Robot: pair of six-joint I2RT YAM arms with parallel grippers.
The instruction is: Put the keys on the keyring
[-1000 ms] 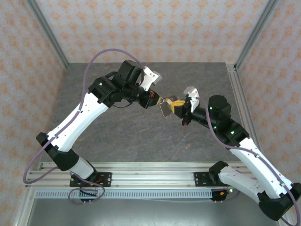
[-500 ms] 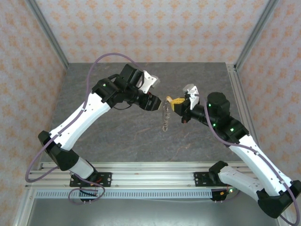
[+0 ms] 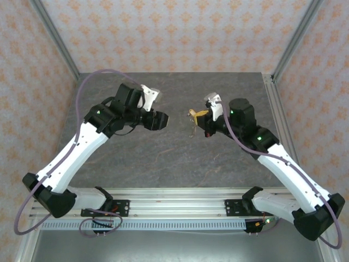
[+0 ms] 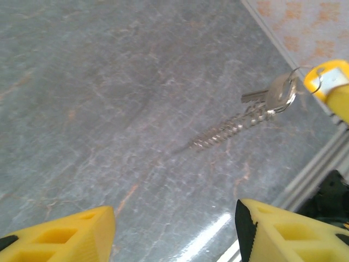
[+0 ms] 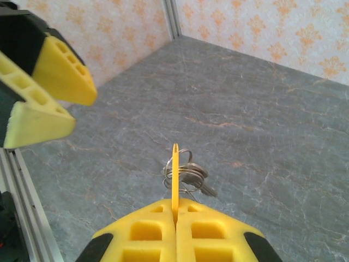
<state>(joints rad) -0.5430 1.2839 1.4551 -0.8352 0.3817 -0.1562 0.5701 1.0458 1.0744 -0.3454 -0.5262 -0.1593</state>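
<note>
1. My right gripper (image 5: 175, 207) is clamped shut on a thin, flat yellow-orange key tag (image 5: 175, 164). The tag stands edge-on out of the fingertips.
2. The keyring (image 5: 184, 170), a thin pale wire loop, hangs just beyond the right gripper's fingertips, right against that yellow tag. A small silvery key (image 4: 275, 91) sits on the loop, and a short coiled chain (image 4: 221, 132) dangles below it over the grey marbled table (image 4: 109, 82). I cannot tell whether the chain's end touches the surface.
3. My left gripper (image 4: 174, 224) is released, its yellow pads spread wide with nothing between them. It faces the right gripper from well apart.
4. I judge the whole bunch to be very light. The keys and wire are stiff, but they are loosely linked, so they will swing and twist with any jolt. The chain looks limp, and the bare metal is likely slippery against the pads.
5. I would take hold on the flat faces of a key head, or pinch the loop's wire close to the right gripper. I would never grab the chain.
6. The silvery key looks threaded already. The yellow tag is on the loop too.
</note>
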